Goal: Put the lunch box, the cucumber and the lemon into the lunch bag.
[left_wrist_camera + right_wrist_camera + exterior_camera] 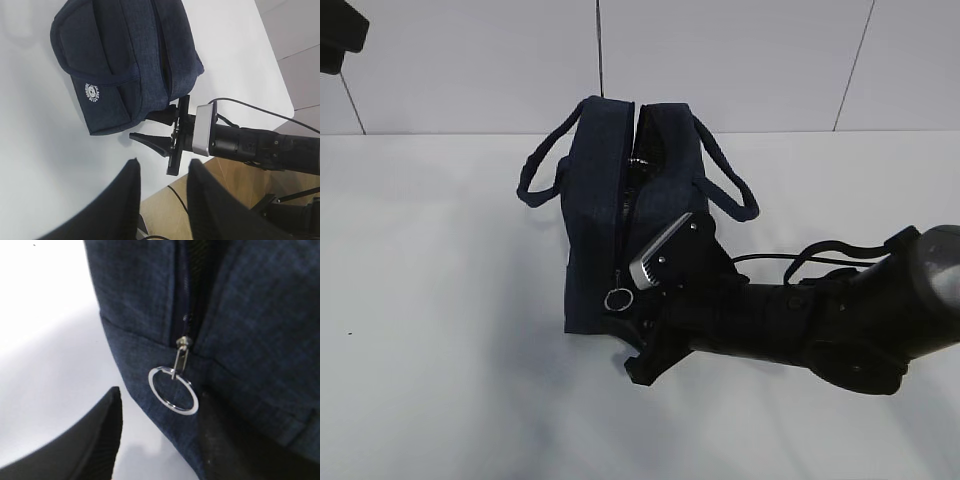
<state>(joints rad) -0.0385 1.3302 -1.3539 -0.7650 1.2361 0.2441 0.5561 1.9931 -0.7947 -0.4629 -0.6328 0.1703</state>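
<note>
so the lunch bag (620, 215) stands mid-frame with its zipper running top to bottom, and the right gripper (642, 318), jaws apart and empty, sits just below the ring pull (173, 390), while the left gripper (162, 200) hangs open farther off.

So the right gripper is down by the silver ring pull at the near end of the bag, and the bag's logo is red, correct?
Not quite: the logo is white, as the left wrist view shows. The rest holds: the right gripper is down by the silver ring pull at the near end of the bag.
</note>
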